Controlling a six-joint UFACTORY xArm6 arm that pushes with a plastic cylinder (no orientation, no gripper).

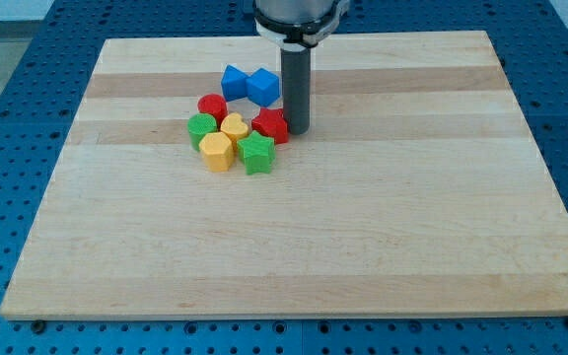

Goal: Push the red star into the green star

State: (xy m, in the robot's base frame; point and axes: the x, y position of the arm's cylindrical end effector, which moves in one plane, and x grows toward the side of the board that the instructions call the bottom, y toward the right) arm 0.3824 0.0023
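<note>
Standing just to the view's right of the small red star-shaped block (pixel 270 125), my tip (pixel 296 131) looks like it touches that block's side. My arm has no pincer at all, only a straight dark rod, so nothing is spread or pinched.

The red star sits on a big pale wooden board (pixel 363 237), near the middle of the view's top half. The small green star-shaped block (pixel 256 153) is right below it toward the view's bottom, a bit to the left, and the two stars look like they touch.

More blocks huddle close around them. A yellow heart-shaped block (pixel 233 125) sits just left of the red star. A chunky yellow block (pixel 216 152) sits just left of the green star. A round green block (pixel 201 127) is at the left side of the bunch, and a round red block (pixel 212 106) is above it. Two blue blocks lie side by side at the top of the bunch: a blue one with slanted sides (pixel 234 81) on the left and a blue one with many flat faces (pixel 262 86) on the right, close beside the rod.

A blue table with rows of little holes (pixel 28 99) shows all around the board.
</note>
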